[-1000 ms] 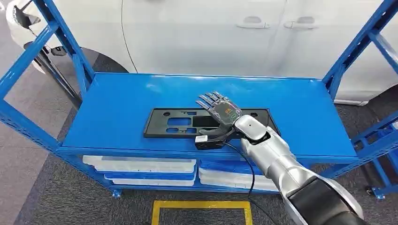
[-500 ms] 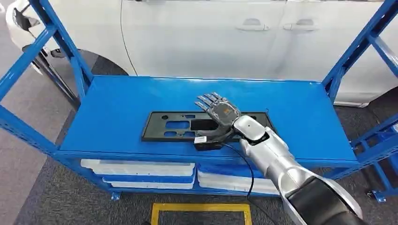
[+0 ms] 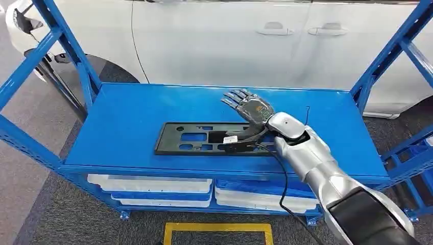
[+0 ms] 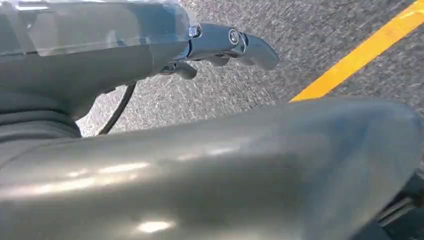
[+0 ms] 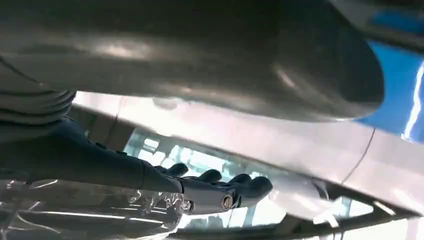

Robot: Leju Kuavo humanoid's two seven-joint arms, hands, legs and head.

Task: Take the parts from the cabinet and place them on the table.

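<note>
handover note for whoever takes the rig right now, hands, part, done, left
Right hand: fingers spread, holding nothing, raised over the right part of the black plastic part.
Left hand: hanging beside the body over the grey floor, holding nothing.
Part: lying flat on the blue shelf top.
Done: nothing gripped yet.
Left: grip the part, lift it off, carry it to the table.

right arm: stretched forward | right robot hand [image 3: 248, 109]: fingers extended and apart, holding nothing | left robot hand [image 4: 220, 45]: fingers extended
</note>
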